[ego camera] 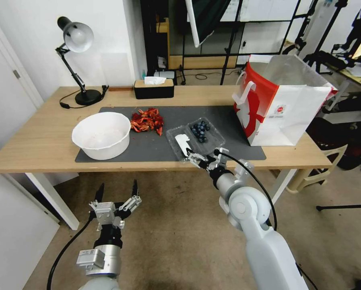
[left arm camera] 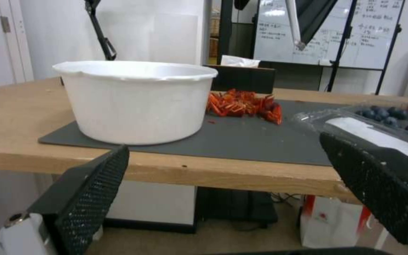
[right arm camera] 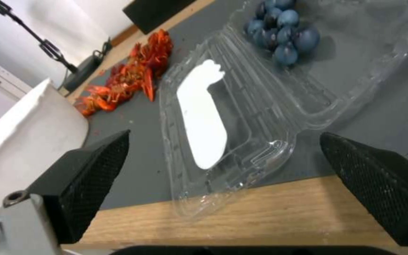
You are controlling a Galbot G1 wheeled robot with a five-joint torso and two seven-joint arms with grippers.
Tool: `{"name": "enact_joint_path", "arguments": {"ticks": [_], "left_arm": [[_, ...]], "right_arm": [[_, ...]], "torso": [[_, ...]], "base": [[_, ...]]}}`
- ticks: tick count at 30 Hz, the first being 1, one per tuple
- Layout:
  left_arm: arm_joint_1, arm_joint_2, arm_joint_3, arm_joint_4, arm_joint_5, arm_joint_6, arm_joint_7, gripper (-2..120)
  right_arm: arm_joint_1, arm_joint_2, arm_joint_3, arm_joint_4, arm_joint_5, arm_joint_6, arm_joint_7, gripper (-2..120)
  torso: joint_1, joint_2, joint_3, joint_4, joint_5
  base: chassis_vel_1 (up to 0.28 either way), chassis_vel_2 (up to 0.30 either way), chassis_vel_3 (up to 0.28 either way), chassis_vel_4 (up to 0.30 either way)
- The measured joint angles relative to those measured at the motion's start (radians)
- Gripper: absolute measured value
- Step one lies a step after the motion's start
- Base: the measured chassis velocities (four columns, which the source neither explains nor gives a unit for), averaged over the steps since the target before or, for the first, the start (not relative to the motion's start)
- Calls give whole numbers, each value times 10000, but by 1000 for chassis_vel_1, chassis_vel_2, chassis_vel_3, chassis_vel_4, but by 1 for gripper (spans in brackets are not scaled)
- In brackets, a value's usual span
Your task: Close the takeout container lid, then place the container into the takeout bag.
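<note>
Wooden table [ego camera: 39, 141] with a grey mat [ego camera: 224, 121] stands before a cluttered studio wall. At the table's front edge the right gripper [ego camera: 206, 159] hovers with its jaws spread wide, gripping nothing, just short of the lid [ego camera: 181, 144], whose near corner overhangs the mat's front edge. That lid lies flat open beside its container [ego camera: 206, 133], blueberries [ego camera: 199, 131] in the tray. At the table's right end stands the bag [ego camera: 285, 108], mouth open. Near the mat's left edge sits a white bowl [ego camera: 102, 135], red crayfish [ego camera: 147, 119] beside it. Below the front edge, the left gripper [ego camera: 116, 191] hangs with jaws released.
</note>
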Motion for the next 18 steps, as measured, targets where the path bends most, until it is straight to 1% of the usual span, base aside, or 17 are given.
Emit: {"name": "enact_joint_path", "arguments": {"ticks": [12, 18], "left_arm": [[-34, -1, -18, 38, -86, -47, -42, 100], [5, 23, -65, 49, -163, -163, -33, 100]], "right_arm": [[274, 40, -214, -335, 347, -254, 235, 100], [410, 126, -314, -565, 315, -242, 209, 100]], "torso": [[-1, 0, 0, 0, 0], [-2, 0, -1, 0, -1]], "base": [[0, 0, 0, 0], [0, 0, 0, 0]]}}
